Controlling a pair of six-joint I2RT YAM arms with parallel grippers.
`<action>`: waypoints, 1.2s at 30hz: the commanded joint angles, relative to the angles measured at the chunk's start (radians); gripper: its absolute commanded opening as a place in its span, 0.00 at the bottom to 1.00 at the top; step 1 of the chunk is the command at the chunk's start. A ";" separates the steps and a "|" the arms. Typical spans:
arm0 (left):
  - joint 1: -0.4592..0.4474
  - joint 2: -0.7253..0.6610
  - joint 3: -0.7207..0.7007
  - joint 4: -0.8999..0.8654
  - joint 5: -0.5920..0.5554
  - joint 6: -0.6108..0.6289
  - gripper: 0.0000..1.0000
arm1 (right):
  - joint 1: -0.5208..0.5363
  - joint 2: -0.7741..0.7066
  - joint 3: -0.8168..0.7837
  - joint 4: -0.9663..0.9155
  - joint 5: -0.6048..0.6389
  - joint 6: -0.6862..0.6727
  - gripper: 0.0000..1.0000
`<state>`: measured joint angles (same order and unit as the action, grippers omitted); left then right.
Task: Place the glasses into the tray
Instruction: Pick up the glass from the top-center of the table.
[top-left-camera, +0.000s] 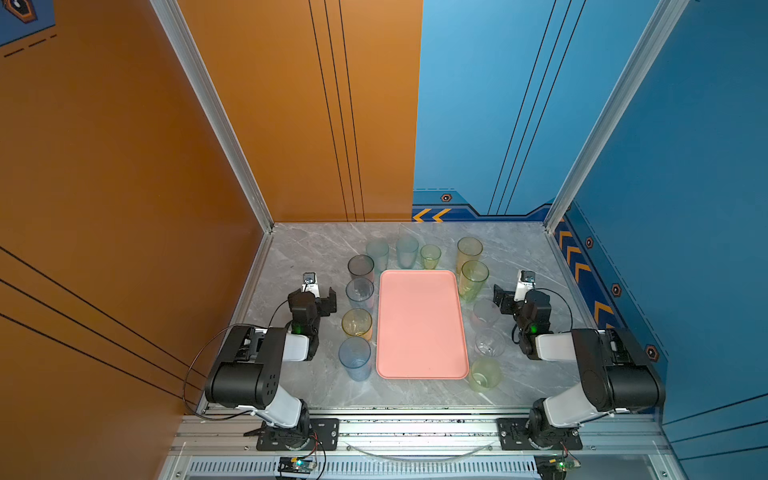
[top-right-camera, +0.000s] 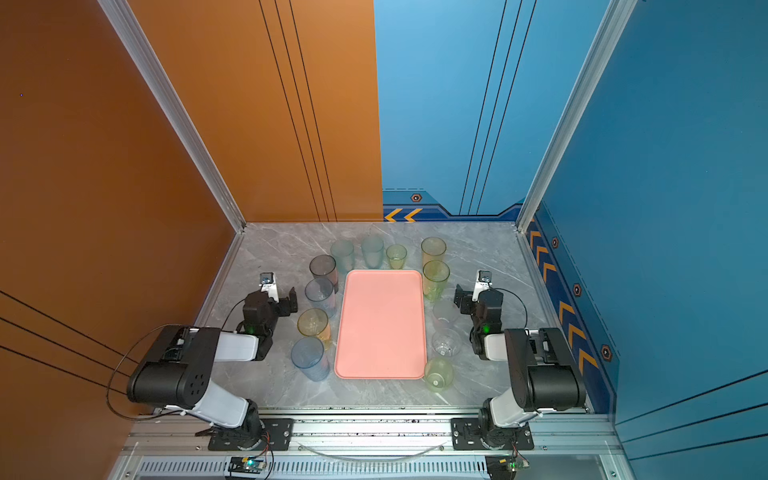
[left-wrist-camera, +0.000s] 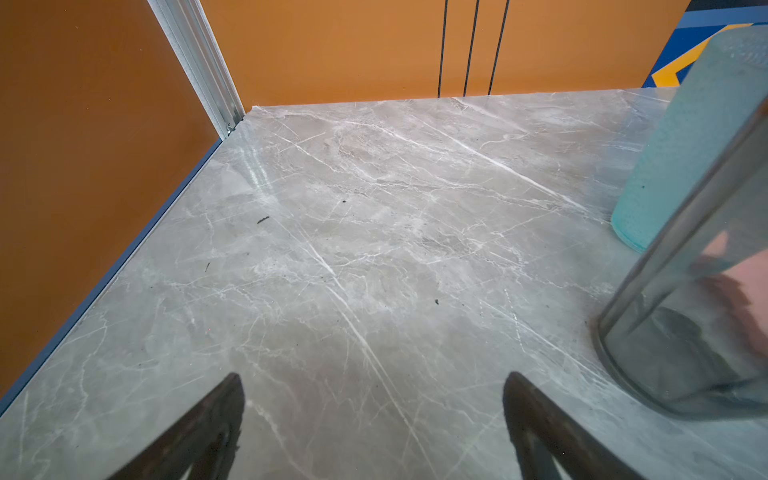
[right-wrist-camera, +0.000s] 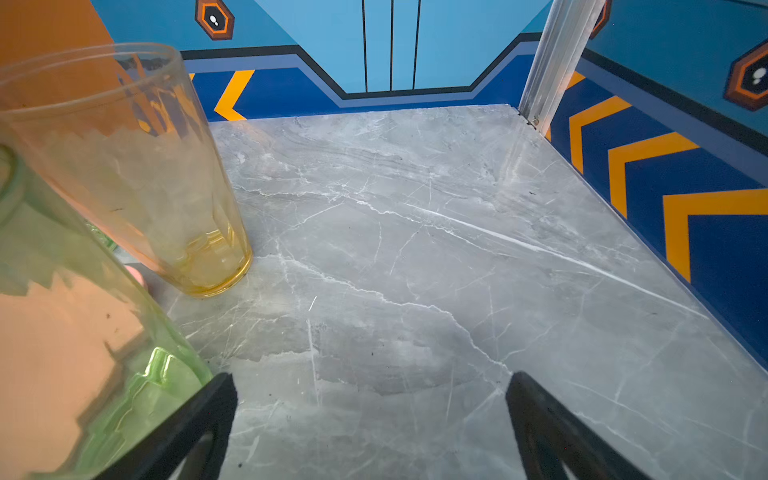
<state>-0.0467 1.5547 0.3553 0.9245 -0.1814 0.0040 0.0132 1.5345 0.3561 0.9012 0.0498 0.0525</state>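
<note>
Tray: the salmon-pink tray (top-left-camera: 419, 324) lies flat on the marble table (top-left-camera: 299, 257), in the lower middle of both top views, its long side running up the frame.
Glasses left of tray: four upright in a column, from top to bottom the grey glass (top-left-camera: 360, 268), pale blue glass (top-left-camera: 360, 291), amber glass (top-left-camera: 356, 323) and blue glass (top-left-camera: 354, 357), all just beside the rim.
Glasses above tray: a row, left to right, of the teal glass (top-left-camera: 377, 253), second teal glass (top-left-camera: 407, 251), small green glass (top-left-camera: 430, 256) and yellow glass (top-left-camera: 469, 251).
Glasses right of tray: the tall green glass (top-left-camera: 473, 278), pinkish glass (top-left-camera: 486, 313), clear glass (top-left-camera: 489, 343) and short green glass (top-left-camera: 485, 374).
Where they stand: every glass is on the marble, outside the tray's rim.
My left gripper (left-wrist-camera: 374, 382): left of the column, near the grey and pale blue glasses. My jaws are spread wide with only bare marble between them.
My right gripper (right-wrist-camera: 372, 379): right of the tall green glass, near the pinkish one. My jaws are spread wide here too, gripping nothing.
</note>
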 joint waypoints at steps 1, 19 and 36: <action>0.002 0.010 0.020 0.013 0.010 0.013 0.98 | -0.004 0.015 0.017 0.013 0.012 0.013 1.00; 0.004 0.012 0.021 0.012 0.016 0.014 0.98 | -0.005 0.015 0.017 0.013 0.012 0.013 1.00; 0.015 0.011 0.024 0.008 0.037 0.011 0.98 | -0.004 0.014 0.017 0.013 0.013 0.013 1.00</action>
<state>-0.0441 1.5547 0.3553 0.9245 -0.1711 0.0040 0.0128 1.5345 0.3565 0.9012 0.0498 0.0525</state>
